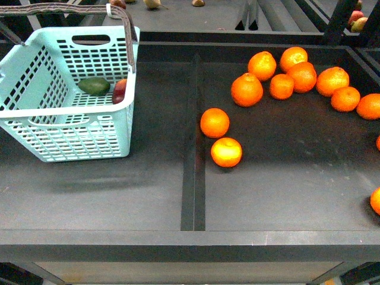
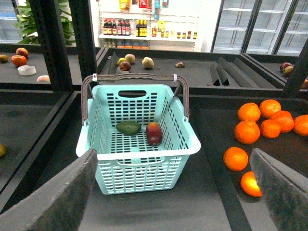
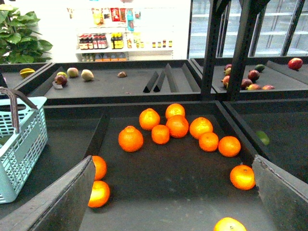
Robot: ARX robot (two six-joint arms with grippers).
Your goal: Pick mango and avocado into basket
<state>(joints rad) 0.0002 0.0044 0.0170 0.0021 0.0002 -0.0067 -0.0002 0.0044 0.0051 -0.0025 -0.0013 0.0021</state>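
1. the mango point(image 2: 154, 133) lies on the floor of the basket point(image 2: 144, 155), red and dark, just beside the avocado point(image 2: 128, 127); whether the two touch, i cannot tell.
2. the avocado, dark green, lies flat on the basket floor too, on the mango's left in the front view (there only a sliver of the mango point(image 1: 119, 91) shows behind the basket wall, next to the avocado point(image 1: 94, 86)).
3. the basket point(image 1: 71, 136) is light teal with slotted sides and stands upright in the left compartment of the dark shelf point(image 1: 119, 196); its brown-grey handles point(image 2: 134, 77) are raised together above it.
4. the left gripper point(image 2: 171, 192) hangs in the air in front of the basket, its two grey pads point(image 2: 62, 197) spread wide and holding nothing.
5. the right gripper point(image 3: 171, 197) is likewise spread wide and empty, above the right compartment.
6. a divider strip point(image 1: 193, 148) splits the shelf; right of it lie loose oranges point(image 1: 279, 77), with two point(image 1: 219, 138) nearer the divider.
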